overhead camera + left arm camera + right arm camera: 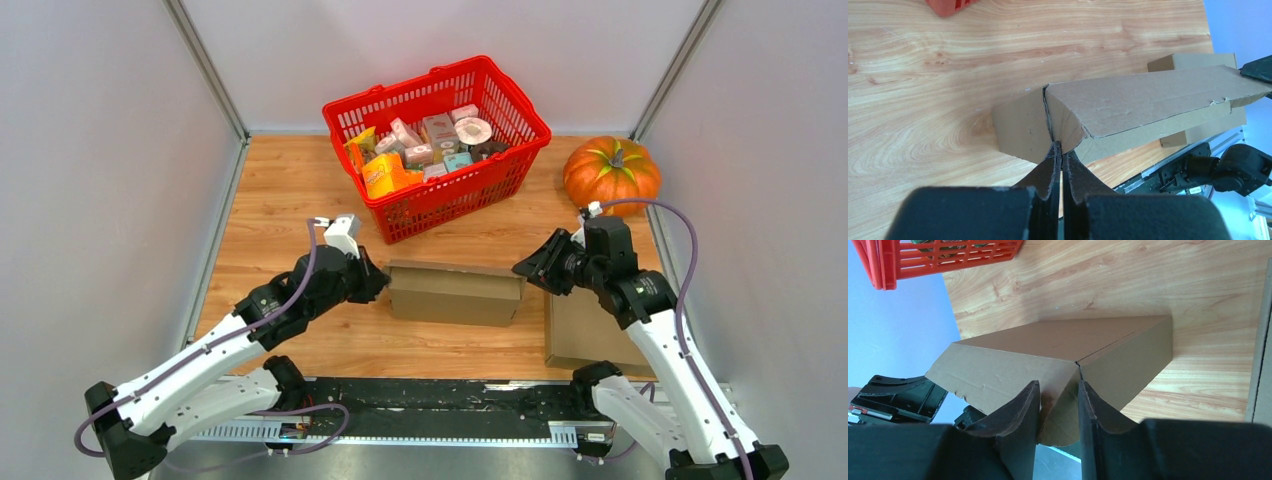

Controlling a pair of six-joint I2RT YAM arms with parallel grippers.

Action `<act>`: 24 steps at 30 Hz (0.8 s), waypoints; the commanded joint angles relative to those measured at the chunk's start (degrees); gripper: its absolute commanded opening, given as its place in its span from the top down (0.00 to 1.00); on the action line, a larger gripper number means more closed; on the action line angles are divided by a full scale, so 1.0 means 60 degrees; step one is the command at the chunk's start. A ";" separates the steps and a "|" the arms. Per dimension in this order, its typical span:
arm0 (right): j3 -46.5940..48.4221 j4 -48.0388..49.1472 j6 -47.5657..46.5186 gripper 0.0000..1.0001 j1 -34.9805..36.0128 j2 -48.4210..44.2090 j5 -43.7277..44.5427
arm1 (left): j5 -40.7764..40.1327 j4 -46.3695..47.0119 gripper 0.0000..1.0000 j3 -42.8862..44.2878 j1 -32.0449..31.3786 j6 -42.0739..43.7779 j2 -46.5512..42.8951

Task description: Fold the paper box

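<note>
Long brown paper box (455, 292) near the middle of the wooden desk (285, 215), lying flat with its length running left to right between the two arms. Top face closed, with a torn-looking edge along the near long side in the left wrist view.

Left jaws at the left end of the box: pressed together, nothing visible between them, tips touching the end face just below its vertical seam.

Right jaws at the right end of the box: partly spread, with a rounded end flap of the box in the gap. Contact of this flap with either finger not clear, so no sure pinch.

Flat cardboard piece (588, 335) on the desk just beside the right end of the box, partly hidden under the right arm.

Red plastic basket (450, 205) behind the box, apart from it, filled with small packages. Orange pumpkin (611, 172) at the far right of the desk, near the basket but not touching.
</note>
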 commanded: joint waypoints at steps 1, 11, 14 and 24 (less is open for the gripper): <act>-0.0589 0.0546 0.0338 0.68 0.0036 -0.0442 -0.0530 | 0.0311 -0.0948 0.91 0.0094 -0.0067 -0.0087 -0.0049; -0.1733 0.1366 -0.0276 0.68 0.0124 -0.1044 -0.0442 | 0.1526 -0.3788 0.47 0.3519 0.0137 0.1069 -0.0199; -0.1776 0.1351 -0.0526 0.68 0.0153 -0.1103 -0.0222 | 0.2302 -0.3456 0.64 0.4195 0.0357 0.1260 0.0460; -0.2084 0.1499 -0.1169 0.64 0.0431 -0.1396 -0.0046 | 0.2948 -0.0364 0.85 0.1753 0.0387 0.1333 0.1342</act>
